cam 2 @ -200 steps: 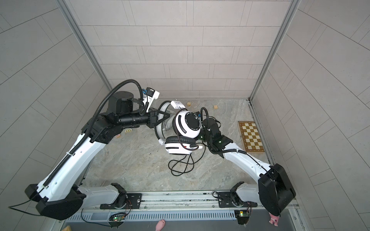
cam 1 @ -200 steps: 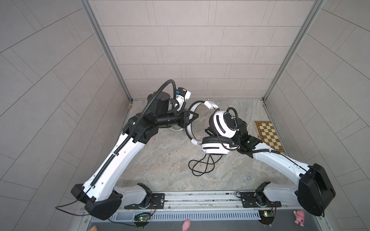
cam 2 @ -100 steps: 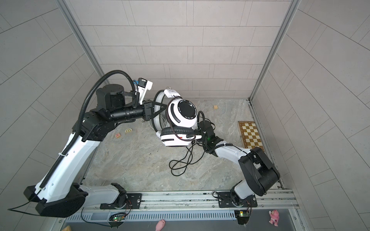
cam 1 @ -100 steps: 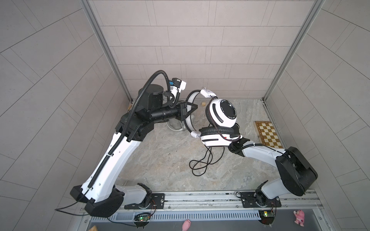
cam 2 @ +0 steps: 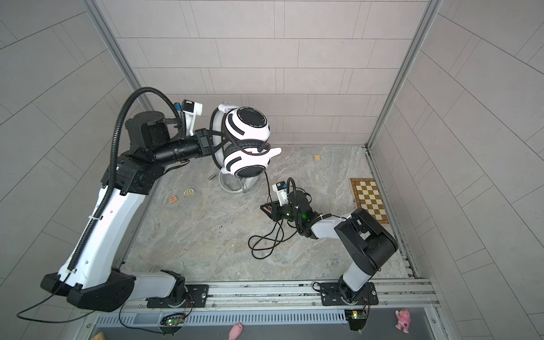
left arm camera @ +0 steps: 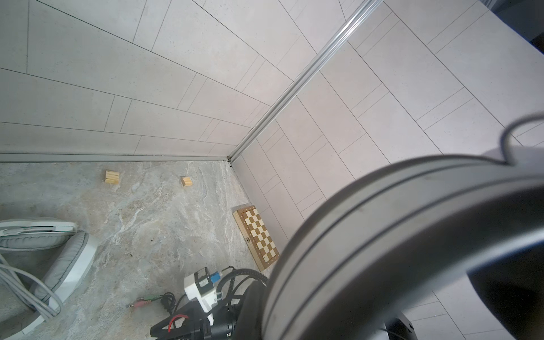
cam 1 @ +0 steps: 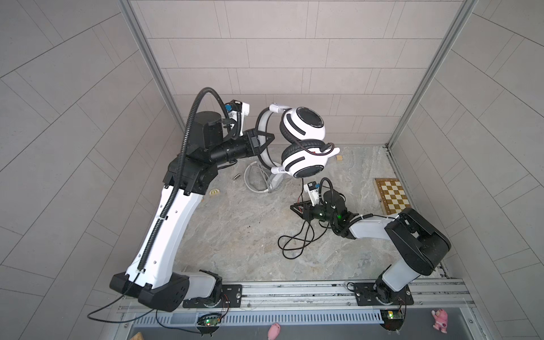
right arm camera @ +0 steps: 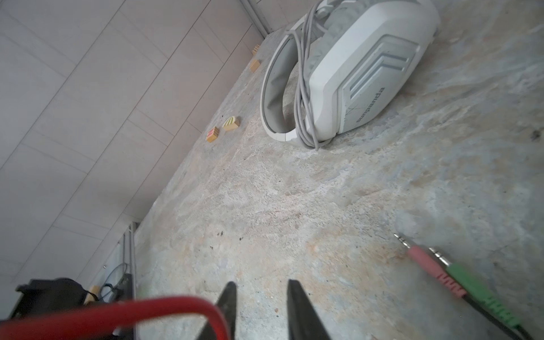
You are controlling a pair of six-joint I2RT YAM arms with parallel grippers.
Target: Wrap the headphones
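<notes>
The tabletop lies bare across its front-left. A loose black cable sprawls toward the front right, the white headset sits near the back edge, a chessboard against the right edge.

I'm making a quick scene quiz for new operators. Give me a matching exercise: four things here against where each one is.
1 black-and-white headset
2 white headset
3 chessboard
4 pink and green plugs

A on the table, along its right edge
B in the air, headband in the left gripper
C lying down, grey cable looped round it
D on the table close by the right gripper

Pairs: 1-B, 2-C, 3-A, 4-D
</notes>
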